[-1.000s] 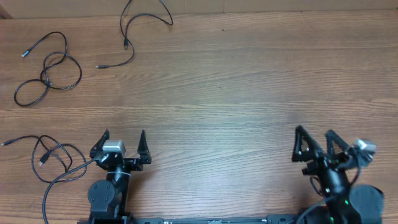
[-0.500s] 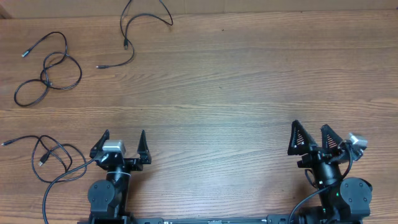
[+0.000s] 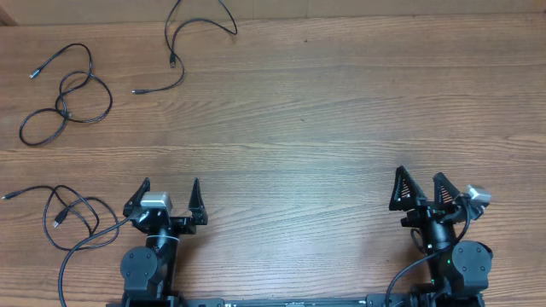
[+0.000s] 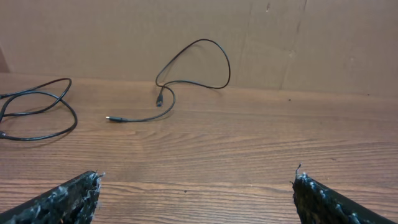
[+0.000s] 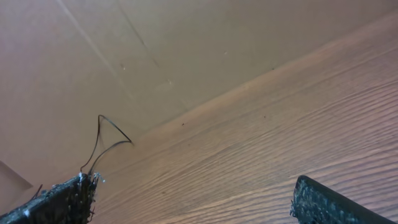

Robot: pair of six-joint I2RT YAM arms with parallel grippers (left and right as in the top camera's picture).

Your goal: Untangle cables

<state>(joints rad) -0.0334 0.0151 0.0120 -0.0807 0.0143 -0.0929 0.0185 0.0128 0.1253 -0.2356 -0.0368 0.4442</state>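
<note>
Three thin black cables lie apart on the wooden table. A looped cable sits at the far left. A second cable curls at the top edge; the left wrist view shows this second cable ahead, and the right wrist view shows the same cable far off. The third cable lies left of my left arm. My left gripper is open over bare wood, as the left gripper shows in its own view. My right gripper stands open at the near right; the right gripper holds nothing.
A thicker black wire from the left arm's base curves beside the third cable. A brown cardboard wall runs along the table's far edge. Part of the looped cable shows at the left of the left wrist view.
The right arm has shifted a little to the left and turned, its fingers still spread. The left arm and the cables have not moved.
</note>
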